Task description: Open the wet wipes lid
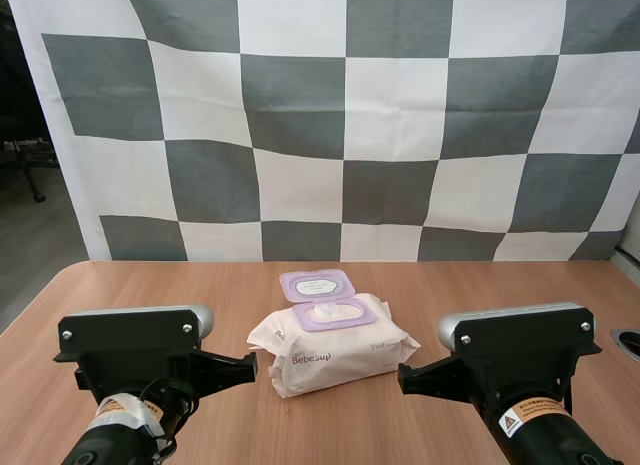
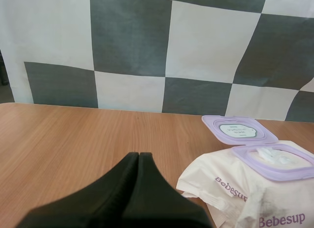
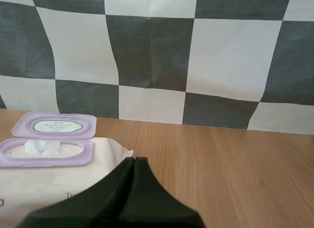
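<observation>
A white pack of wet wipes (image 1: 330, 347) lies in the middle of the table. Its lilac lid (image 1: 317, 283) is flipped back and lies flat behind the opening (image 1: 333, 312), where a white wipe shows. My left gripper (image 1: 250, 365) hangs just left of the pack, apart from it; its fingers lie together as one dark wedge (image 2: 139, 157) beside the pack (image 2: 255, 189) and lid (image 2: 239, 130). My right gripper (image 1: 403, 377) hangs just right of the pack, also shut on nothing (image 3: 134, 162), next to the pack (image 3: 44, 184) and lid (image 3: 56, 125).
The wooden table (image 1: 450, 295) stretches free on both sides of the pack and behind it. A round dark fitting (image 1: 628, 342) sits at the table's right edge.
</observation>
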You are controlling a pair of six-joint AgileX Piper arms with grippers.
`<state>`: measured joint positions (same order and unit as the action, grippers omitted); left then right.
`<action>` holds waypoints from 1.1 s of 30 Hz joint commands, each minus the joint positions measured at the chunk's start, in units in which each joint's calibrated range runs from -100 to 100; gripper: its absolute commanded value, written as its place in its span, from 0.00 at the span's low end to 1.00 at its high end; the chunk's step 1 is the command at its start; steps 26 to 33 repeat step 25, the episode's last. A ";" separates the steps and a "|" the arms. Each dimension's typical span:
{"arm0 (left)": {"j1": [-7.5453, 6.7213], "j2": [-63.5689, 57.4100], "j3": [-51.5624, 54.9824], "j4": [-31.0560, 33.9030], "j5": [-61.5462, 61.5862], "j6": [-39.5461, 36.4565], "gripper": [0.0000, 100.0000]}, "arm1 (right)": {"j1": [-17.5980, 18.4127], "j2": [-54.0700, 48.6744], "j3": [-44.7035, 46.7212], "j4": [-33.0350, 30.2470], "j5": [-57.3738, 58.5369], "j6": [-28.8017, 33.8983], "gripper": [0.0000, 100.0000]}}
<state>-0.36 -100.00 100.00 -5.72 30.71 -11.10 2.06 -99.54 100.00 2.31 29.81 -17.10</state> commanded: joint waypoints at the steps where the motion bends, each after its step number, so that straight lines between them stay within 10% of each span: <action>1: -0.05 0.00 0.00 0.08 -0.01 0.04 0.00 | -0.04 -0.04 0.00 -0.07 -0.07 -0.01 0.00; 33: -0.05 0.00 0.00 0.08 -0.01 0.04 0.00 | -2.40 -0.04 0.00 -0.07 -0.08 -0.01 0.00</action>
